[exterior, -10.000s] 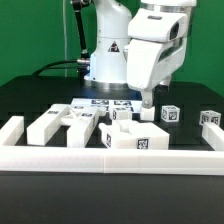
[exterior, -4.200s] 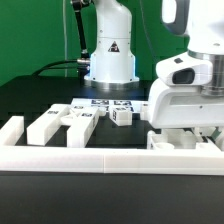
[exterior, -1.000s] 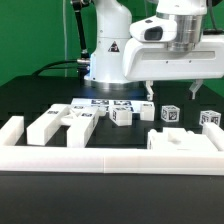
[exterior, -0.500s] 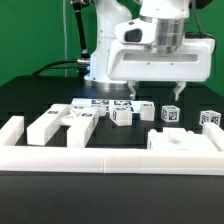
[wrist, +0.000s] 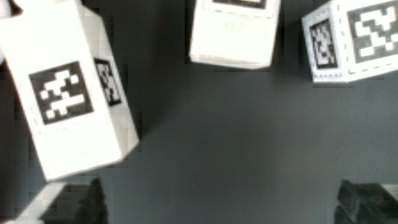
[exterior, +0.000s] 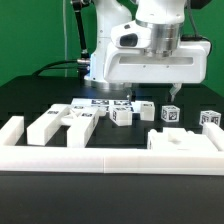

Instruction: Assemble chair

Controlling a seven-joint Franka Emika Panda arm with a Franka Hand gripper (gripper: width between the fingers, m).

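Gripper (exterior: 152, 94) has slid toward the exterior view's left, fingers spread wide and empty, above small tagged chair blocks (exterior: 146, 109); slab (exterior: 200, 140) against the border rail (exterior: 90, 160).

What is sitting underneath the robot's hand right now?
Three white tagged chair pieces lie on the black table below the open hand, and none is gripped. In the exterior view the hand's bulk covers whatever lies behind it.

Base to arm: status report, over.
Gripper open, holding nothing. Chair parts loose, none visibly joined; slab by the border rail. Three small blocks in wrist view, none between the jaws.
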